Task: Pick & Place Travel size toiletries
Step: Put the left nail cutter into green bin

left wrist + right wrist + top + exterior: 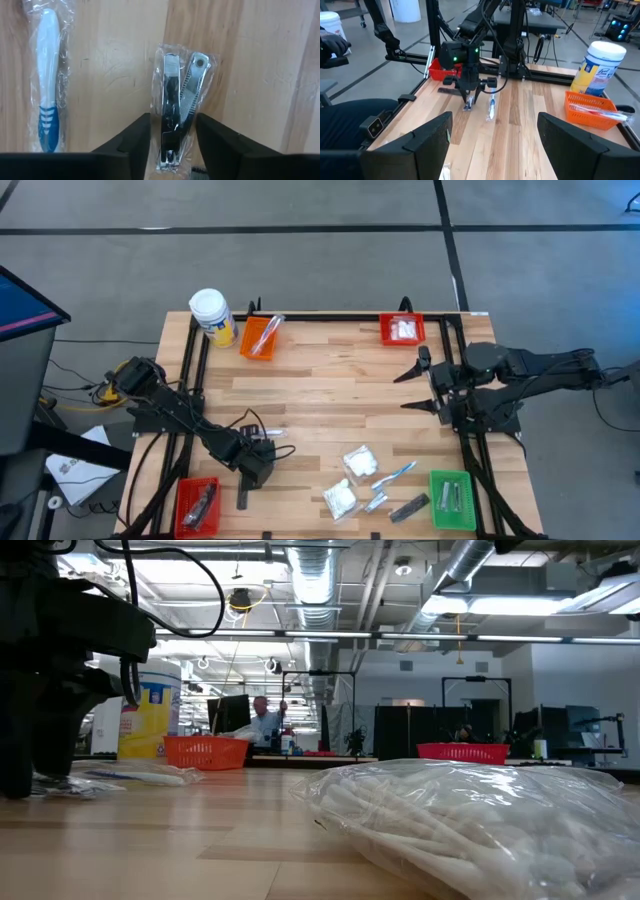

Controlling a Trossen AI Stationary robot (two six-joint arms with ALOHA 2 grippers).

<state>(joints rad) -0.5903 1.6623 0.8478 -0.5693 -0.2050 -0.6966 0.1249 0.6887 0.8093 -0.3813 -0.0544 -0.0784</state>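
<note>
My left tool point(172, 137) is down on the wooden surface point(320, 395), near its left front corner, and the wrist view shows a wrapped nail clipper point(177, 107) sitting right between the two fingers point(132, 137). The fingers stand close on either side of the packet; whether they actually pinch it, I cannot tell. Just beside it lies a white-blue toothbrush point(48, 82) in its clear wrap, parallel to the clipper and apart from it.

My right tool point(418, 388) hangs over the right side of the surface with its fingers spread wide, holding nothing.

Toward the front of the surface, middle to right, the other toiletries lie loose: two white puffy packets point(359, 460), another toothbrush point(395, 474), a small silvery sachet point(375, 502) and a dark grey flat bar point(409, 507). The green bin point(452, 500) sits at the front right, a red bin point(197, 506) at the front left, an orange bin point(260, 337) and a yellow jar point(213, 317) at the back left.
</note>
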